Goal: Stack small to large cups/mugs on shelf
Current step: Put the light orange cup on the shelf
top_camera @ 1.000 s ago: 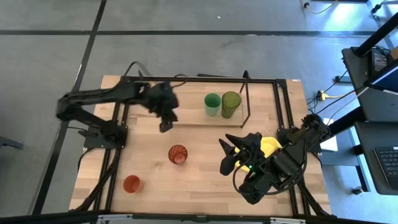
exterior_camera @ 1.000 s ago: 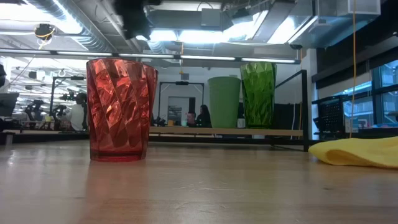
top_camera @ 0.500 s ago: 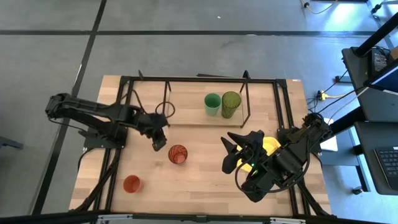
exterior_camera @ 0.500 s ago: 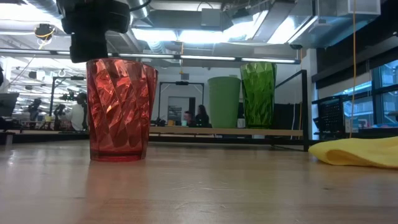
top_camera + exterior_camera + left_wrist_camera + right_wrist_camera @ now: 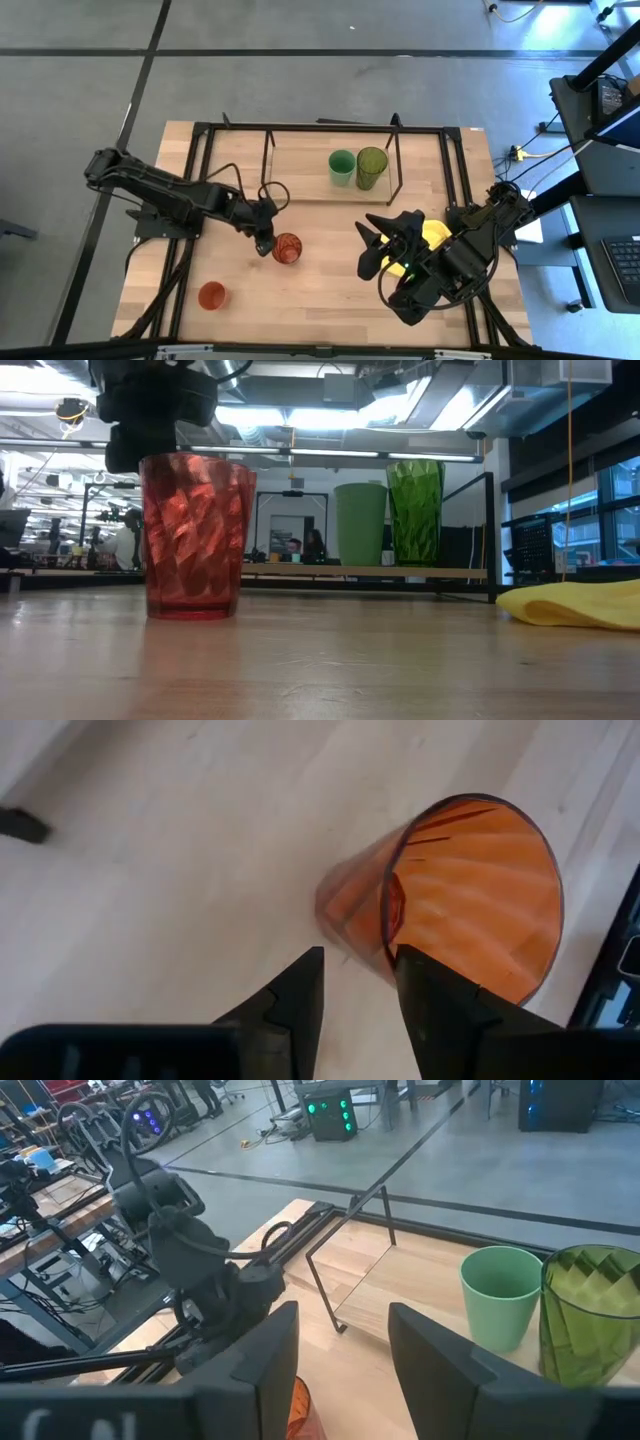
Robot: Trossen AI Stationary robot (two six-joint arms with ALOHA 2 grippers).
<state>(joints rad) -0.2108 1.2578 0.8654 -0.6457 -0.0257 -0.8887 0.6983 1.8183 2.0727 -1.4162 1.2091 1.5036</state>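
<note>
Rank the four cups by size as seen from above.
1. Olive cup
2. Green cup and orange-brown cup: rims look alike, not ranked
3. Red cup

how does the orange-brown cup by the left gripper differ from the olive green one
The orange-brown cup stands on the bare table, with the left gripper right beside its rim; the olive-green cup stands on the shelf next to the bright green cup, no gripper near it. In the low view the olive-green cup looks narrower and taller in shape. Both are upright, handleless, faceted and translucent.
</note>
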